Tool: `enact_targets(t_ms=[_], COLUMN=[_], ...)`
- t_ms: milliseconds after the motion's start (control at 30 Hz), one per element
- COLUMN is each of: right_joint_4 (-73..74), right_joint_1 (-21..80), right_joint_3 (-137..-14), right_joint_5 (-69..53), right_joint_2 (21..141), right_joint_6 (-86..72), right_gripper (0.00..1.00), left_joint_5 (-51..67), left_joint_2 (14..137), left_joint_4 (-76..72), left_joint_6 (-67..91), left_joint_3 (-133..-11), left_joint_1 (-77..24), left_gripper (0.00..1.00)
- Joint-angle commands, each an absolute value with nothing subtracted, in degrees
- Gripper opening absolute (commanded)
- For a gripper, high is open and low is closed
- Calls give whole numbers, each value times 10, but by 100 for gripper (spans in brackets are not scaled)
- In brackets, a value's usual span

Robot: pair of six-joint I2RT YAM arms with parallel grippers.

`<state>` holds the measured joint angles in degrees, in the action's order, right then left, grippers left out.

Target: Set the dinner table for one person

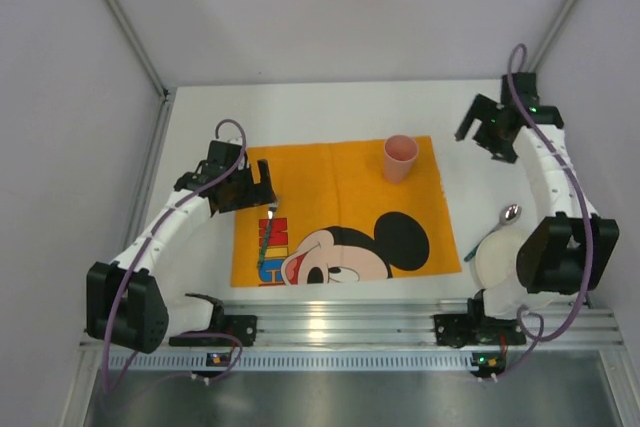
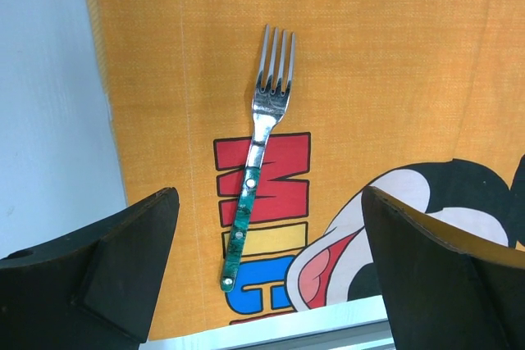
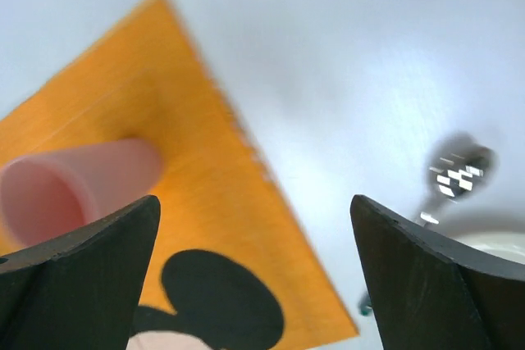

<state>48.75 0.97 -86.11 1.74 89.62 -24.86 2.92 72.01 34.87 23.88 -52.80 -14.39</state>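
Found fork (image 2: 271,96), pink cup (image 1: 400,159) on Mickey cloth (image 1: 330,172); plate (image 1: 495,259), spoon (image 1: 510,213) left outside; left gripper (image 1: 268,187), right gripper (image 1: 480,144) agape, empty.

The white plate (image 1: 492,259) near the tabletop's (image 1: 330,112) right edge is largely covered by the right arm (image 1: 560,247) in the overhead view. In the right wrist view everything beyond the fingers is smeared by blur. There the pink cup (image 3: 78,182) and the spoon's (image 3: 459,165) handle are partly hidden by the right tool's (image 3: 254,199) fingers (image 3: 426,284), and only a sliver of the plate is seen at the picture's right edge. The fork's (image 1: 265,245) tines are too small to be made out from above. The orange cloth (image 2: 394,79) is cut off by the left wrist picture's top and right edges.
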Motion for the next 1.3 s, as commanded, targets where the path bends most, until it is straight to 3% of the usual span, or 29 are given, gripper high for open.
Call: enact_targets(t_ms=[0,267,700,800,933,1033,1067,1133,1267], right_joint_4=[512,466,396,373,359,351,349,347,345], right_joint_1=[-118,-246,-272,-272,-271,-265,-264,-256,-250], right_joint_3=[-787,-700,-640,-642,-650,-657,-657,-658,-661], right_joint_5=[67,96,75,58,49,39,37,40,51], right_joint_2=[863,912,997,1022,1045,1052,1053,1056,1063], right_joint_6=[-251,-238,-263,-270,-273,-273,-271,-269,-261], right_gripper=[100,100,100,96,86,70,56,46,15], left_joint_5=[52,73,76,76,71,70,70,70,69], left_joint_2=[723,751,782,787,789,792,792,792,790], left_joint_4=[333,338,357,360,365,365,365,361,359], left_joint_6=[239,225,209,207,203,205,206,208,212], left_joint_3=[-519,-533,-563,-566,-570,-568,-567,-563,-561], left_joint_1=[-146,-147,-147,-147,-147,-147,-147,-147,-147], left_gripper=[98,98,98,98,98,98,98,98,98])
